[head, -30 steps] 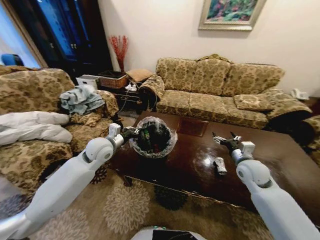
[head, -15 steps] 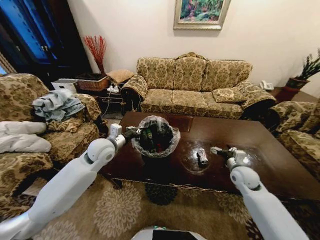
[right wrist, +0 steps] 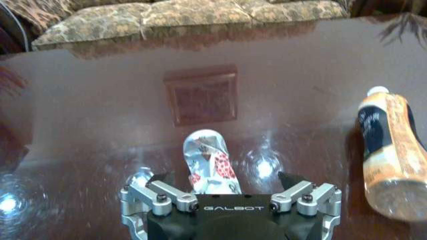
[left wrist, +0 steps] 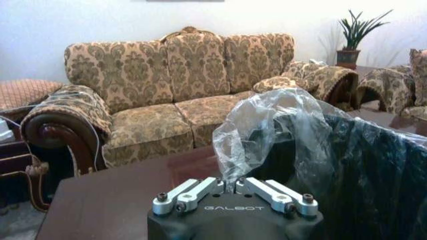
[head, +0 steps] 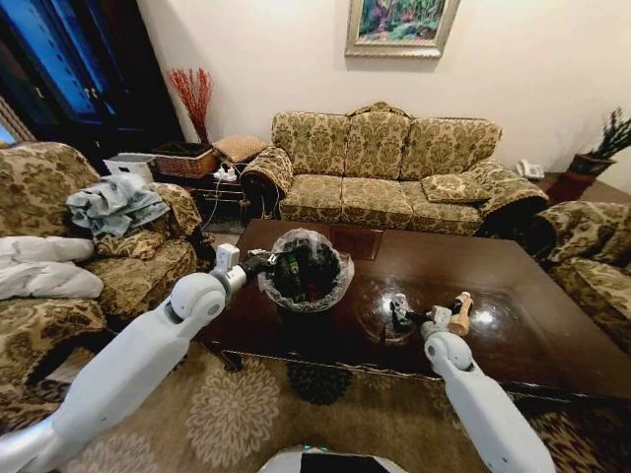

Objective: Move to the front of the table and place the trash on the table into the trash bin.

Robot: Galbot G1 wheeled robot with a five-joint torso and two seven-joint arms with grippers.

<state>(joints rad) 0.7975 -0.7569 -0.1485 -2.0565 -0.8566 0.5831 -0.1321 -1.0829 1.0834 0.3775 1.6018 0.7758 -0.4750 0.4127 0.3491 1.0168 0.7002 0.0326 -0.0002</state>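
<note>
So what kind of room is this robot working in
Most likely a home living room: a patterned sofa under a framed painting, a glossy coffee table in front, and a floral rug.

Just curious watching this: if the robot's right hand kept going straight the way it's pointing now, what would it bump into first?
Most likely the silver-grey can. It lies on the table between the open fingers of the right hand, straight ahead. The tan bottle lies off to one side, out of that line.

Silver can [right wrist: 208,160] and tan bottle [right wrist: 393,157] lie on dark table [head: 552,325]; lined bin [head: 306,271] stands upright.
</note>
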